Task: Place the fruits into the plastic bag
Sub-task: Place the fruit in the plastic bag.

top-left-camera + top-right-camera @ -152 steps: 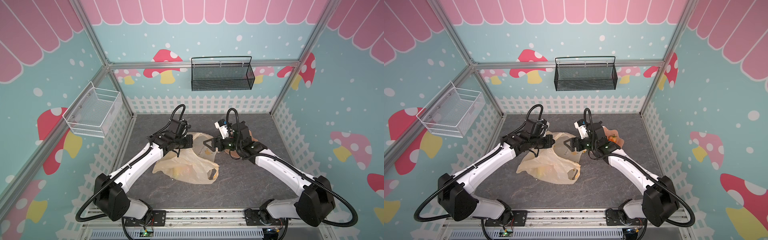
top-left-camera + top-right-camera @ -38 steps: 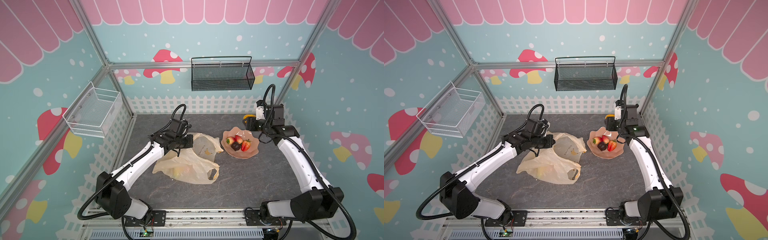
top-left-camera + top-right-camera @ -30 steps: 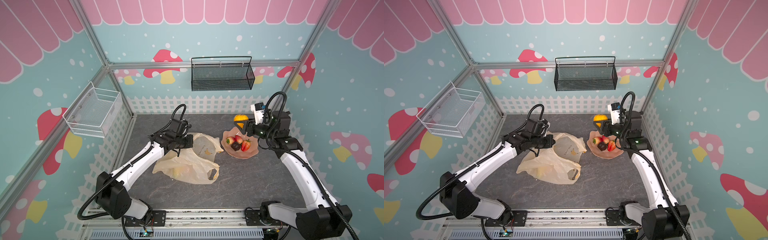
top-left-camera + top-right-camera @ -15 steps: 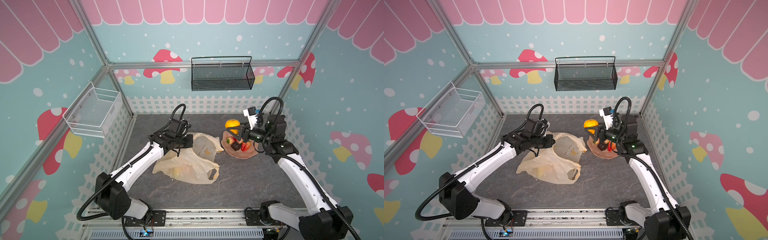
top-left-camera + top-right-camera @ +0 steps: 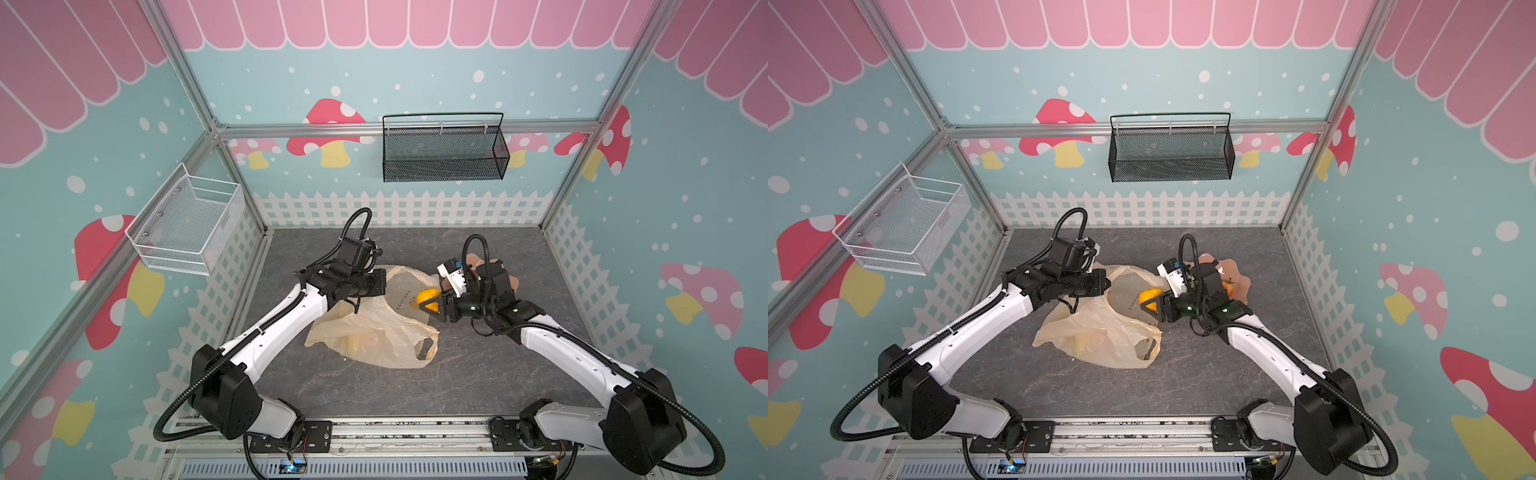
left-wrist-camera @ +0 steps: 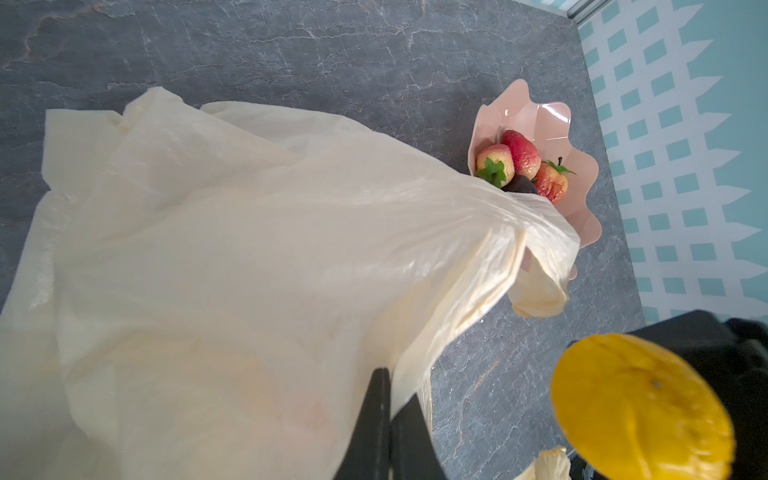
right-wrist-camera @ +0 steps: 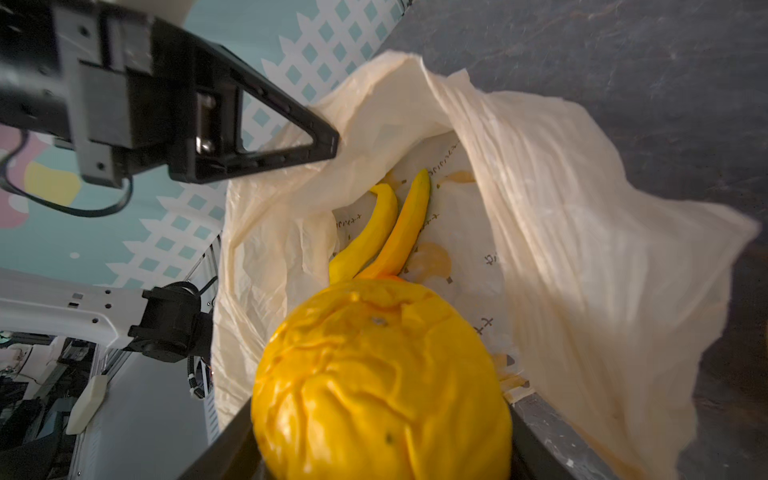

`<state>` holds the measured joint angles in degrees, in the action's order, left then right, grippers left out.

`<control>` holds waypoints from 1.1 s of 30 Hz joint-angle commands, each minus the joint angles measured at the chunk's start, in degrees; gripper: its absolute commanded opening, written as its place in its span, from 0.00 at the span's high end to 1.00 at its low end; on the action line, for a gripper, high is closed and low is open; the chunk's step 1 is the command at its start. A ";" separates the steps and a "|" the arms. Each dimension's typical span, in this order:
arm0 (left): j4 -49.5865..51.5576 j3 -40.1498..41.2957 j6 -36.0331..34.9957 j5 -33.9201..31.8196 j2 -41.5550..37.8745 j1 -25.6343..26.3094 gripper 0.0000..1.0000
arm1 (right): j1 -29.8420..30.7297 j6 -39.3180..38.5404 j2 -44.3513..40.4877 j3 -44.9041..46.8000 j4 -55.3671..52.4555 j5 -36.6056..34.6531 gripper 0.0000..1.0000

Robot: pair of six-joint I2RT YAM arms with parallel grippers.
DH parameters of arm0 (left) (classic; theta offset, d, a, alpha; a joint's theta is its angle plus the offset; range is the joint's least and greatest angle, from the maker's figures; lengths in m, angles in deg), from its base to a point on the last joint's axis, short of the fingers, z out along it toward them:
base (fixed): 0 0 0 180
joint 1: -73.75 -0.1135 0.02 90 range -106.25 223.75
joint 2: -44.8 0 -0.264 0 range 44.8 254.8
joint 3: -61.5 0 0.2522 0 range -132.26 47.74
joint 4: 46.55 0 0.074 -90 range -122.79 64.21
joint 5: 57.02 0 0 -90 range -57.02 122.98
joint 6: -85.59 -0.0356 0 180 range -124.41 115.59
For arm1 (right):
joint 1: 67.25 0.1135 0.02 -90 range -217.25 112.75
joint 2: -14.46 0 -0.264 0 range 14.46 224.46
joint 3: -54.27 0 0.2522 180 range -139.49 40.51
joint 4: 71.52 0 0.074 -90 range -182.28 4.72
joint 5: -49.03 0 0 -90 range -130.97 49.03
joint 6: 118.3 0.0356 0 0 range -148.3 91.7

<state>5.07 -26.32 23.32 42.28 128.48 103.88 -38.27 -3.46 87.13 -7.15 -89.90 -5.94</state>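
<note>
Grey marbled tabletop [image 5: 478, 374] carries thin crinkly cream-yellow plastic bag [image 5: 374, 328], likely limp and slippery, best pinched at its rim as left gripper [image 5: 381, 282], jaws shut, does; right gripper [image 5: 431, 302] clasps lumpy yellow-orange toy fruit [image 5: 424, 295], probably light, firm, at bag's mouth.

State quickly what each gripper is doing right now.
Left gripper: closed, pinching the plastic bag.
Right gripper: closed on the yellow-orange lumpy fruit.

White arm links [image 5: 286, 320], black joints [image 5: 220, 399], corrugated black cables [image 5: 702, 424], black triangular tool fingers [image 7: 324, 143].
</note>
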 commanded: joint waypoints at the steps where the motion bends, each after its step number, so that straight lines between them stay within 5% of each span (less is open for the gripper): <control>1: 0.82 -0.80 0.31 0.63 -0.40 -0.02 1.00 | 2.24 0.36 2.11 2.06 3.19 -3.41 0.58; 14: 0.75 -0.47 0.42 0.92 -0.53 0.37 1.00 | 5.41 1.04 9.08 5.24 9.64 -6.68 0.58; 33: -0.52 -0.78 2.51 1.13 -0.45 2.08 1.00 | 11.41 2.38 24.43 -5.61 13.87 -4.03 0.58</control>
<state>5.03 -26.32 24.94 43.07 128.48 105.46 -27.94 -1.69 109.36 -10.61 -77.79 -11.12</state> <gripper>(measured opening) 0.047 0.611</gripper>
